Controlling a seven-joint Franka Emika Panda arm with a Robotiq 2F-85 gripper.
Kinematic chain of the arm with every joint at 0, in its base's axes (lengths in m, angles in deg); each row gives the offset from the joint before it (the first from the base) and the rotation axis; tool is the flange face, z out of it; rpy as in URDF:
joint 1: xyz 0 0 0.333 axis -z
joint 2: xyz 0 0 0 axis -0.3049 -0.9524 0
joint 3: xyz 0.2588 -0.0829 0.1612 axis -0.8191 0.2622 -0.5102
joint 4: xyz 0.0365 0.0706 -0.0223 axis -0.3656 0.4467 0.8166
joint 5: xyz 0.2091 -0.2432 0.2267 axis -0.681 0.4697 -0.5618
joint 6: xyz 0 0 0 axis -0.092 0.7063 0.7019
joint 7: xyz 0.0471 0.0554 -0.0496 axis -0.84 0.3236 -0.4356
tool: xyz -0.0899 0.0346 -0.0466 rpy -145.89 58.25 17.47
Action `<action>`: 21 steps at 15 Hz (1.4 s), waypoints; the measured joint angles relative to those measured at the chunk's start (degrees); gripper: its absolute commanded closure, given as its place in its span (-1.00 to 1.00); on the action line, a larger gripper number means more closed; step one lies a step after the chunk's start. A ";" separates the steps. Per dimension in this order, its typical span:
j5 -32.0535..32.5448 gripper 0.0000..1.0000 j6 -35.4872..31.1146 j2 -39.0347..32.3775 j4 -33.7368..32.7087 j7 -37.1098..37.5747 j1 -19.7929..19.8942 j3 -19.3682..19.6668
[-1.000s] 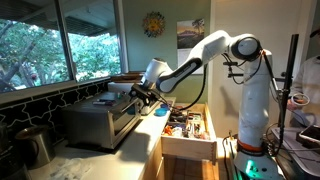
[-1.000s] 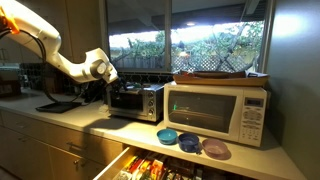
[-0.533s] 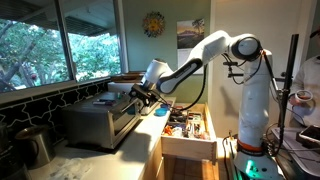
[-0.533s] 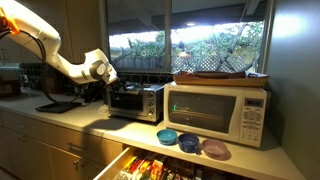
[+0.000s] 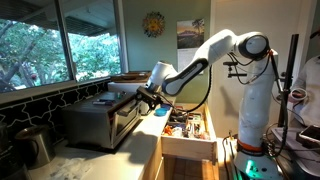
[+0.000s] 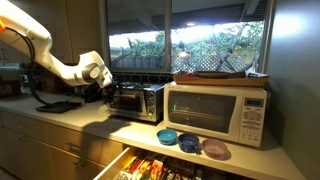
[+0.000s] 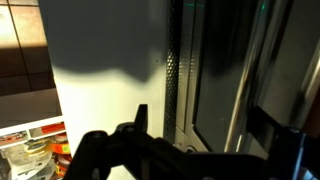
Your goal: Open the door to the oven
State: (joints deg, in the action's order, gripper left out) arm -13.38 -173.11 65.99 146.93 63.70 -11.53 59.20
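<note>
The arm has dropped lower and drawn back from the oven [image 5: 90,122], fingers [image 5: 146,96] at the door [image 5: 126,118] top edge; they are fully open.

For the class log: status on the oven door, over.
End effector at door's top edge, gripper open. Door visibly swung partly down. Open drawer nearby, not in door's path.

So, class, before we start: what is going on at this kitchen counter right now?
A robot arm is working at the silver toaster oven on the counter. Its gripper is at the top front edge of the oven, right by the handle of the door. The door looks partly open, and the gripper is open, not closed on the handle. A white microwave stands beside the oven, and a drawer below the counter is open.
</note>
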 measured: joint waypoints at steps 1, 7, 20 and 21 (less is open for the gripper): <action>-0.58 -1.00 0.08 0.84 1.27 0.04 0.00 0.02; -2.40 -1.00 1.08 5.78 8.29 2.65 -0.36 0.48; -13.61 -1.00 9.81 11.02 16.77 5.53 -3.01 2.24; -14.50 -1.00 10.31 11.38 16.78 5.52 -3.25 2.57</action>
State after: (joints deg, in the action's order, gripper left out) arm -27.88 -162.80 77.37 163.72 69.22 -14.78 61.77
